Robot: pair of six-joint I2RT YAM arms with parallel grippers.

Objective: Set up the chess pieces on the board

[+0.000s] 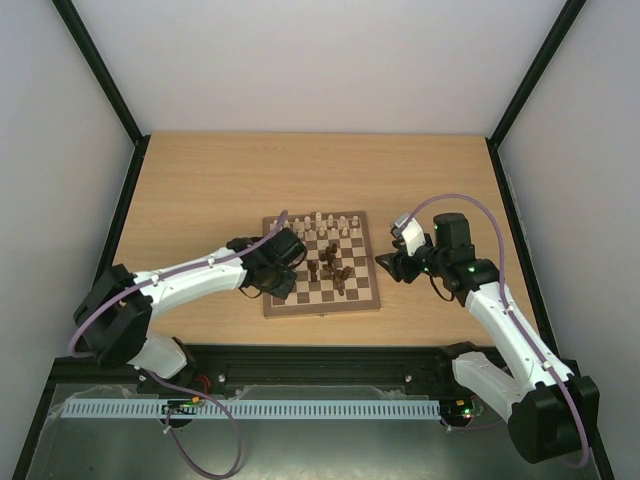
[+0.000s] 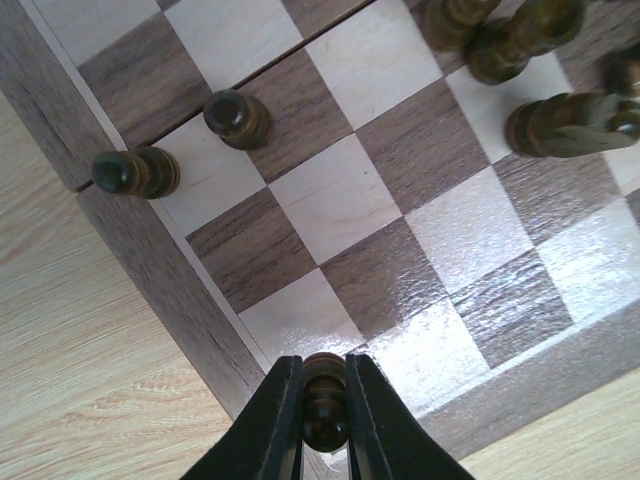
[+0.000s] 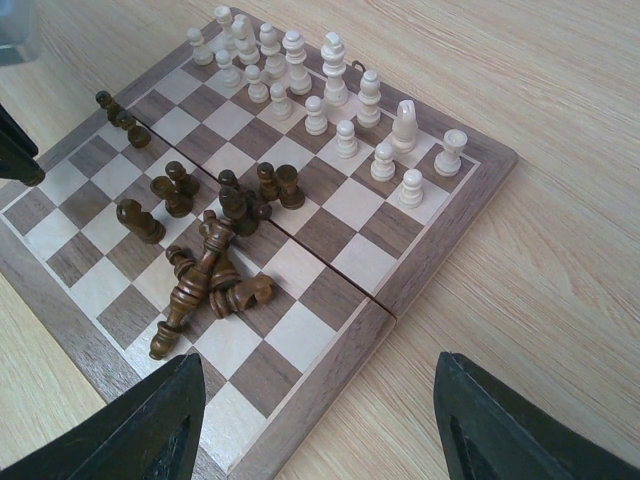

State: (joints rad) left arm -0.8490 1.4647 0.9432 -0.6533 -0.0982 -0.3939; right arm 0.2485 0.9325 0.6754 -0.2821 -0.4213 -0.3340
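A pale wooden surface is boxed in by white walls, with broad bare wood between the board and the back wall. The board lies toward the near edge, between the two arms. The left fingers are clamped on a dark pawn over the board's near left corner, just inside the border. The right fingers stand wide apart, holding nothing, beside the board's right edge. Cream pieces stand along the far rows. Toppled dark pieces crowd the middle squares, and two dark pawns stand by the left border.
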